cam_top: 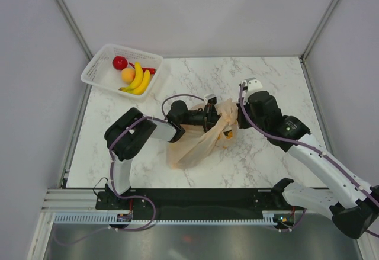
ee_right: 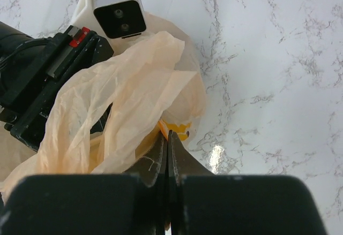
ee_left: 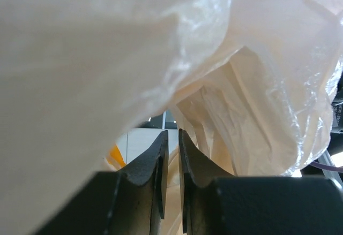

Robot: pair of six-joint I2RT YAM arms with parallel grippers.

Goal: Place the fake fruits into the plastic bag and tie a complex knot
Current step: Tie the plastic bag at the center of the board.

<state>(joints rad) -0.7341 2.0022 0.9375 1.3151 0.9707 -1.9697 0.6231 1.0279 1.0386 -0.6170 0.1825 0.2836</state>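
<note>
- The left fingers (ee_left: 150, 165) are almost pressed together. A thin bit of the plastic bag (cam_top: 192, 147) runs through the narrow gap, so they seem to be pinching it.
- The right fingers (ee_right: 182, 160) are pressed tight together. Their tips touch a fold of the bag. I cannot tell if any plastic is caught between them.
- The bag lies on the table (cam_top: 272, 153) right between the two arms. Its long way runs from near-left to far-right. The bunched top is at the far-right end, where both sets of fingers meet it, left from the left side and right from the right side.
- The top view shows the whole bag and both arms. The left wrist view shows mostly plastic close up. The right wrist view shows something orange-yellow at the fingertips, fruit or print, I cannot tell.
- Far off at the back left is a white basket (cam_top: 98, 73) with bananas (cam_top: 139, 77), an apple (cam_top: 119, 63), a peach (cam_top: 128, 74) and a chili (cam_top: 151, 70). The left fingers are nearer to it.
- I see no knot yet.
</note>
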